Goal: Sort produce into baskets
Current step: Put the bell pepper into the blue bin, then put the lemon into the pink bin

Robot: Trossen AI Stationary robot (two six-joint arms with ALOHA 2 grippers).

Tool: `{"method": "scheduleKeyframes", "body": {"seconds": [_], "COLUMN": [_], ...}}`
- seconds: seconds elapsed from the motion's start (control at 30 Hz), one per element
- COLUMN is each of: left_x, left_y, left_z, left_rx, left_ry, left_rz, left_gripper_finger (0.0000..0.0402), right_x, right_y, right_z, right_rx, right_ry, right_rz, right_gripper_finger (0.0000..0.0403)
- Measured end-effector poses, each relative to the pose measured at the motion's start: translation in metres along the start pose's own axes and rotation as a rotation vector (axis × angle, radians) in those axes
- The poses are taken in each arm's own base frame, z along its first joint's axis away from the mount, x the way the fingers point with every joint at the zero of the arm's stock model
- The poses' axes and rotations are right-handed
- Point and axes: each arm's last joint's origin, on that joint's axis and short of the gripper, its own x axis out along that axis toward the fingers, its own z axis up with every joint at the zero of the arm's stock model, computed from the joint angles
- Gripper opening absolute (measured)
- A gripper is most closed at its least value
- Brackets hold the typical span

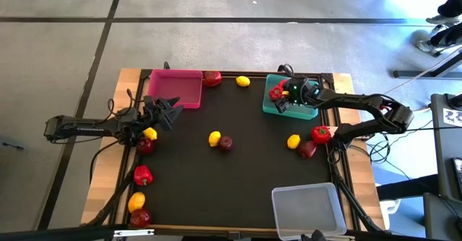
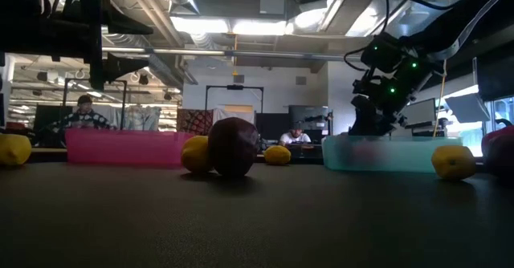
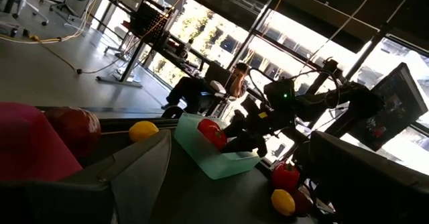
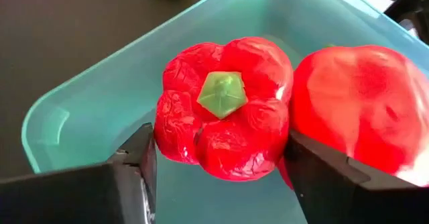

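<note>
Produce lies scattered over the dark tabletop, and two red peppers already sit in the teal basket near the far right corner. We see the right pincer lowered into that basket, its two dark fingers standing either side of one red pepper. The fingers look just beside or barely touching its skin; we cannot tell whether they grip it. A second red pepper sits touching the first and is cut off at the edge of the right wrist view.

Left pincer hangs with fingers spread wide and holding nothing, just beside the near edge of the pink basket. A lemon and an apple lie close by it.

Mid-tabletop, another lemon touches an apple. The clear basket stands at the near right edge. In the low view the teal basket's wall blurs what lies inside, and the right pincer's fingertips are hidden behind it.
</note>
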Motion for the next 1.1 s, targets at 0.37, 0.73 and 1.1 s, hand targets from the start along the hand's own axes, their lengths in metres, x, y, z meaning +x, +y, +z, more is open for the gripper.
{"method": "scheduleKeyframes", "body": {"seconds": [0.37,0.73,1.1], "left_x": [0.0,0.0,0.0], "left_y": [0.0,0.0,-0.003], "left_z": [0.0,0.0,0.004], "left_rx": [0.0,0.021,-0.025], "left_ry": [0.0,-0.003,-0.039], "left_rz": [0.0,0.005,-0.031], "left_gripper_finger": [0.0351,0.0351,0.0351], "right_x": [-0.006,-0.028,-0.069], "right_y": [0.0,0.004,0.035], "right_z": [0.003,0.024,0.043], "right_rx": [-0.009,-0.045,-0.128], "right_ry": [-0.028,0.026,-0.107], "right_rz": [0.008,0.028,0.145], "right_gripper_finger": [0.0237,0.0237,0.0237]}}
